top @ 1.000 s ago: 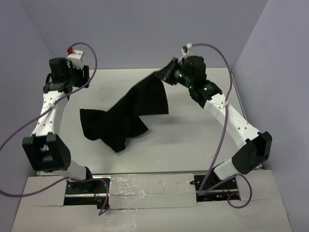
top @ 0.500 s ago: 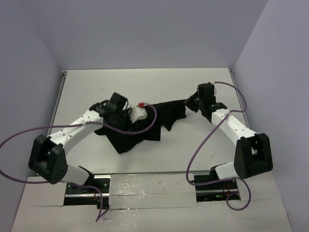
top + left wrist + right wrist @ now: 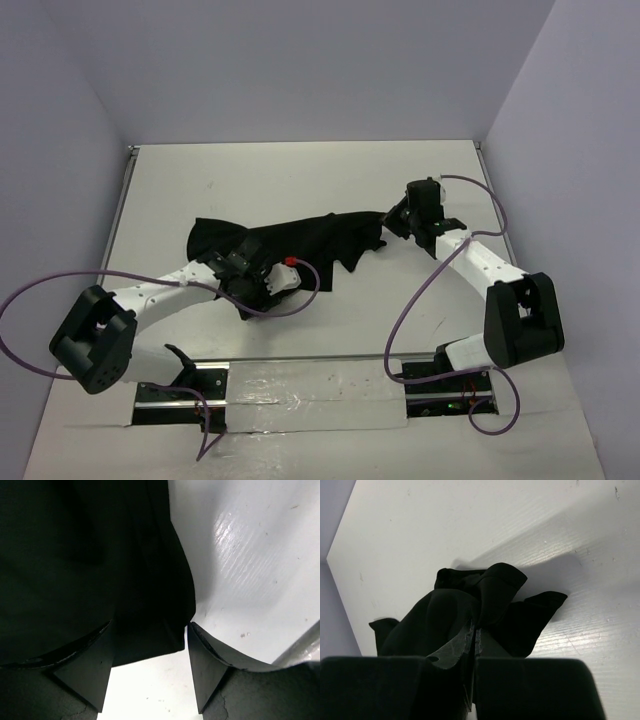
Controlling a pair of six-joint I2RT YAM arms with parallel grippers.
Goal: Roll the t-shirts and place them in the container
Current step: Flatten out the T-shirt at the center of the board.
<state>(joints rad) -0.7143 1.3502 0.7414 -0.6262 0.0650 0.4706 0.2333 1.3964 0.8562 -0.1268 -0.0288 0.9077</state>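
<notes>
A black t-shirt [image 3: 300, 240] lies crumpled in a long strip across the middle of the white table [image 3: 300, 180]. My right gripper [image 3: 390, 222] is shut on the shirt's right end, low over the table; in the right wrist view the jaws [image 3: 475, 630] pinch bunched fabric [image 3: 495, 587]. My left gripper [image 3: 252, 292] hovers over the shirt's near left part. In the left wrist view it [image 3: 147, 672] is open, and a corner of the shirt [image 3: 75, 570] lies between its fingers [image 3: 207, 670], apart from the pads.
The grey walls close in the table at the back and on both sides. Purple cables [image 3: 410, 300] hang off both arms. The arm bases sit on either side of a taped strip [image 3: 310, 385] at the near edge.
The right gripper has brought the shirt down from the raised far side onto the table. The left arm has swung in from the far left and lowered onto the shirt's near left part.
</notes>
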